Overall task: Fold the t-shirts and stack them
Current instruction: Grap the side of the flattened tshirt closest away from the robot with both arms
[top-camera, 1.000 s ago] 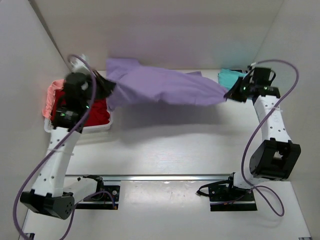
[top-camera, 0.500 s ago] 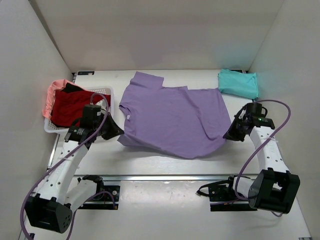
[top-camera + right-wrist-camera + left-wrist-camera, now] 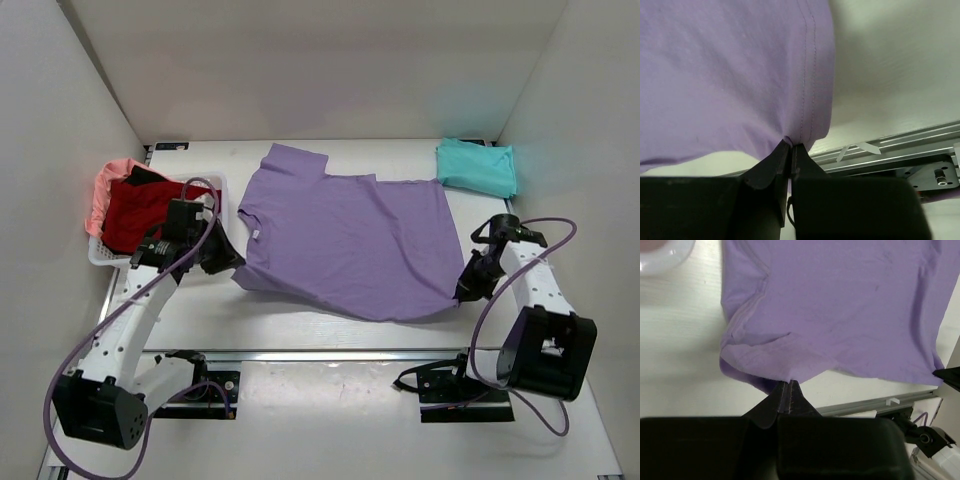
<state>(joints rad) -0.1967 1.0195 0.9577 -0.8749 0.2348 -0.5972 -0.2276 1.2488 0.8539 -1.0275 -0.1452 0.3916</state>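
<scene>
The large lavender-purple t-shirt (image 3: 350, 240) lies spread out on the table's middle, neck and sleeves to the left. My left gripper (image 3: 235, 268) is shut on its near-left edge, by a sleeve (image 3: 790, 381). My right gripper (image 3: 462, 293) is shut on its near-right hem corner (image 3: 791, 143). A folded teal t-shirt (image 3: 477, 166) lies at the far right. The red t-shirt (image 3: 142, 208) and the salmon-pink t-shirt (image 3: 103, 188) sit in and over the basket at the left.
The white lattice basket (image 3: 212, 188) stands at the far left, next to my left arm. White walls close in the table on the left, back and right. A metal rail (image 3: 330, 353) runs along the near edge.
The shirt, hanging stretched in the air between both grippers a second ago, now lies mostly on the table, its near edge still held up. Both grippers came down and toward the near edge, still holding it.
</scene>
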